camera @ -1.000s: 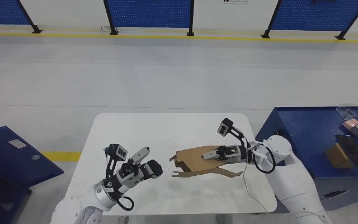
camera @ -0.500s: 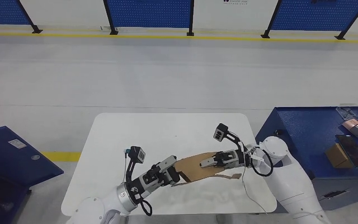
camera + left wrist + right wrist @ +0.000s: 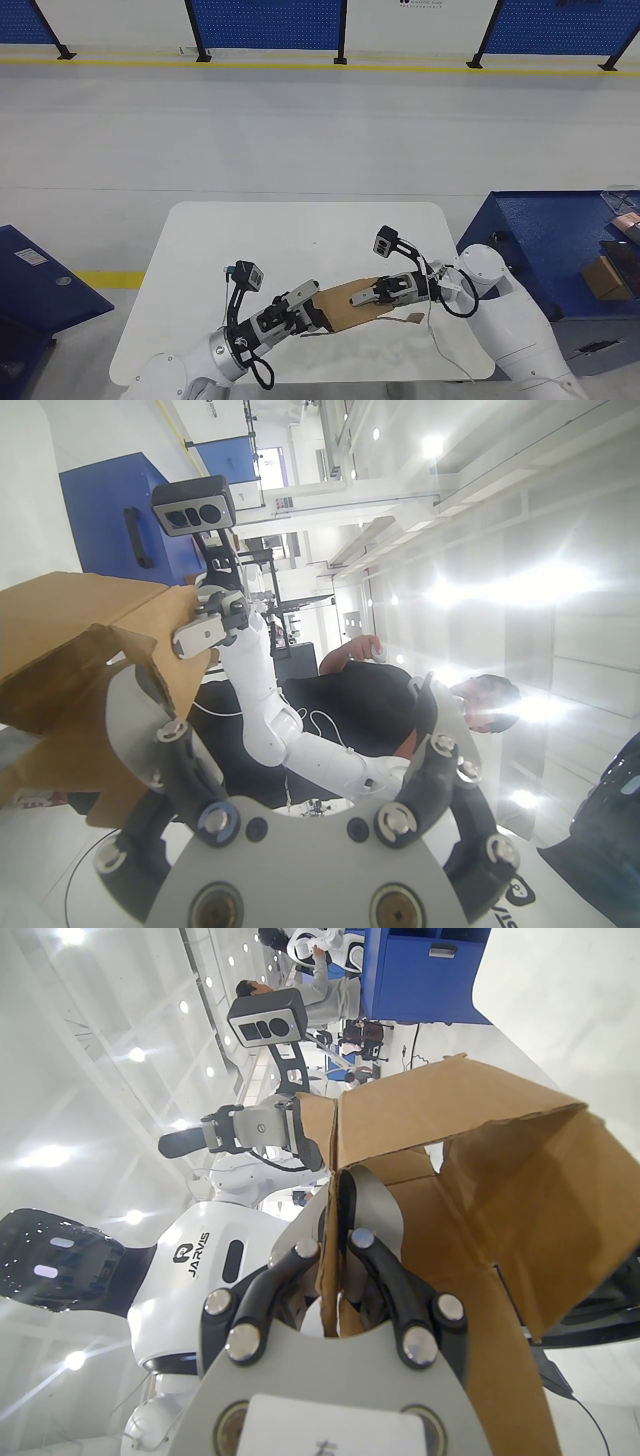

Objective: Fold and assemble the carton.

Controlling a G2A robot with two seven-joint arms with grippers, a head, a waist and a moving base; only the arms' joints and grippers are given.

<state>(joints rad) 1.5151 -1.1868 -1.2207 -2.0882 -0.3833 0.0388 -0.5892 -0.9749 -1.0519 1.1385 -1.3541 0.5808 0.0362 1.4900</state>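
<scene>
Overhead, the brown carton [image 3: 350, 298] stood part-folded with the white table [image 3: 250, 250] beneath it. The left gripper [image 3: 303, 308] was at one end of the carton and the right gripper [image 3: 383, 293] at the opposite end. From the left wrist, the left gripper's fingers [image 3: 131, 707] were spread wide, one lying against a carton flap. From the right wrist, the right gripper pinched the edge of a carton wall, while the left gripper touched the carton's far edge.

Legible text: "JARVIS" on the white robot torso. White sticker [image 3: 30, 257] on the blue cabinet [image 3: 40, 295] and dark mark [image 3: 418, 3] on the far white wall panel [image 3: 425, 28]: both too small to read.
</scene>
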